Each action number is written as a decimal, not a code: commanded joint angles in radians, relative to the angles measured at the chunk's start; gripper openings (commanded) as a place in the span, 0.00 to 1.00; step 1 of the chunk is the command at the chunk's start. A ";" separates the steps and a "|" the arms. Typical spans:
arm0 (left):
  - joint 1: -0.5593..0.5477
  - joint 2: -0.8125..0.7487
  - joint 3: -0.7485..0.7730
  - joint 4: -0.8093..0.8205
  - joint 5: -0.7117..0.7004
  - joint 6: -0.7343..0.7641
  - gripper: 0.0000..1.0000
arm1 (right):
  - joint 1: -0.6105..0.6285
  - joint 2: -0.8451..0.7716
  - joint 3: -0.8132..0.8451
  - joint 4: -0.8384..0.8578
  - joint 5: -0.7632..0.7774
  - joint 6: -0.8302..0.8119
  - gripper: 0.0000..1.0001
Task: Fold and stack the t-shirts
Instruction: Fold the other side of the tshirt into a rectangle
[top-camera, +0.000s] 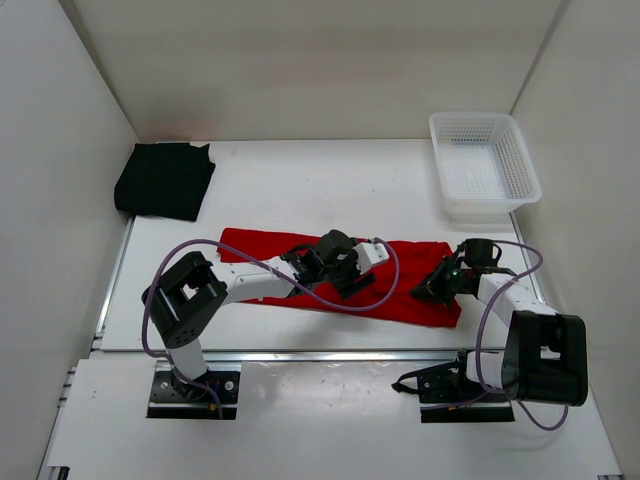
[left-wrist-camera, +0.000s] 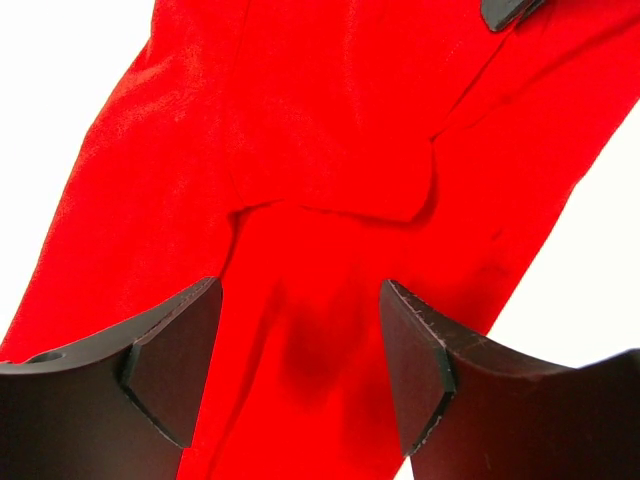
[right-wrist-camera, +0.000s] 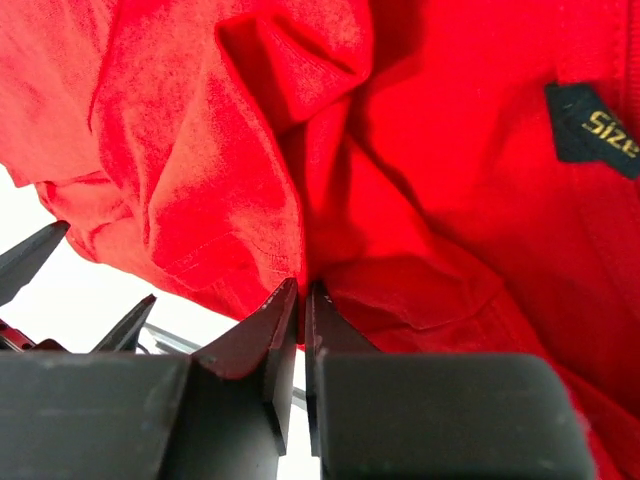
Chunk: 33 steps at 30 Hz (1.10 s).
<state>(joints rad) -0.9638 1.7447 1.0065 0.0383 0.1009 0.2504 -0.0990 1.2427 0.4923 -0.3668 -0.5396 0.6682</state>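
The red t-shirt (top-camera: 262, 252) lies as a long folded band across the front of the table; it fills the left wrist view (left-wrist-camera: 300, 150) and the right wrist view (right-wrist-camera: 420, 150). My left gripper (top-camera: 338, 272) hangs over the band's middle, open, its fingers (left-wrist-camera: 170, 360) apart above the cloth with nothing between them. My right gripper (top-camera: 432, 290) is at the band's right end, shut on a pinch of the red cloth (right-wrist-camera: 302, 285). The black t-shirt (top-camera: 164, 179) lies folded at the back left. The orange t-shirt is out of view.
A white mesh basket (top-camera: 484, 166) stands at the back right. White walls enclose the table on three sides. A black size label (right-wrist-camera: 595, 128) shows on the red cloth. Purple cables loop over both arms.
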 joint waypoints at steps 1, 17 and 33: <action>0.008 -0.047 -0.011 0.014 -0.003 0.010 0.74 | 0.005 -0.011 0.034 0.019 0.018 -0.018 0.04; 0.005 -0.050 -0.019 0.012 -0.003 0.006 0.75 | -0.005 -0.031 0.040 0.014 0.059 -0.032 0.11; 0.005 -0.053 -0.019 0.012 -0.003 0.009 0.75 | -0.077 -0.141 0.101 -0.133 0.035 -0.053 0.00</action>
<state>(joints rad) -0.9615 1.7447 0.9939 0.0376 0.0986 0.2546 -0.1543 1.1446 0.5575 -0.4442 -0.4969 0.6418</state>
